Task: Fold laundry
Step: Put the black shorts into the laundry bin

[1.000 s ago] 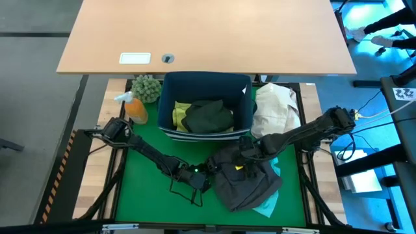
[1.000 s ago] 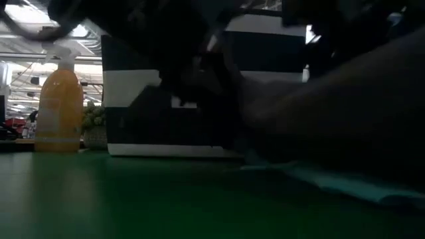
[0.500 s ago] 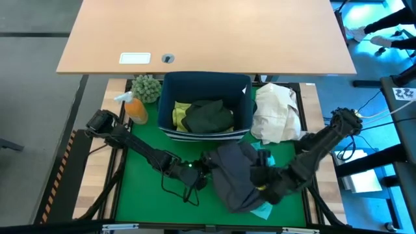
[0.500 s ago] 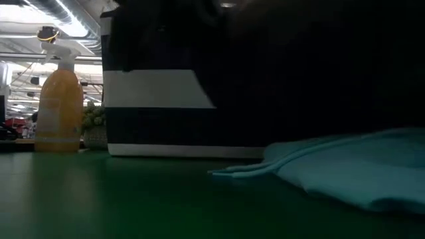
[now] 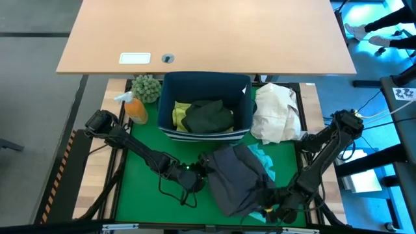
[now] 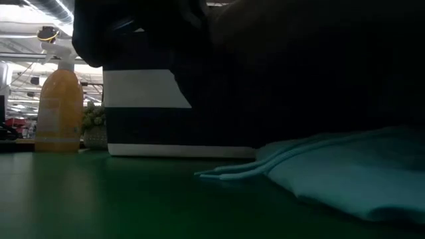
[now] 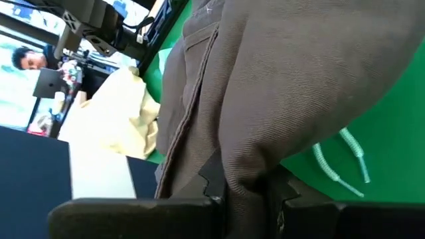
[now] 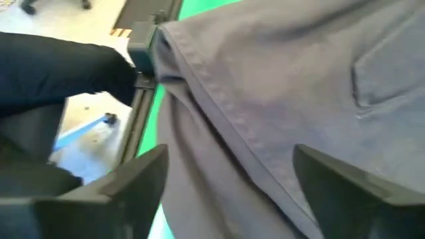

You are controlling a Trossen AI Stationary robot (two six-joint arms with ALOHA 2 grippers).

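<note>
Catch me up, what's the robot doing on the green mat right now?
It is working on laundry. The left hand is shut on an edge of the charcoal grey garment, which lies rumpled on the green mat over a turquoise garment. The right hand is at the grey garment's near edge, fingers open, gripping nothing. More clothes sit in the navy bin, and a cream bundle lies beside it. Nothing looks folded yet.

A robotics lab or workshop is showing here. A green mat (image 5: 140, 175) is covering a framed test table beside a bare wooden desk (image 5: 208, 36), with loose cables (image 5: 364, 107) trailing alongside. Ceiling ducting (image 6: 60, 10) is running overhead.
</note>
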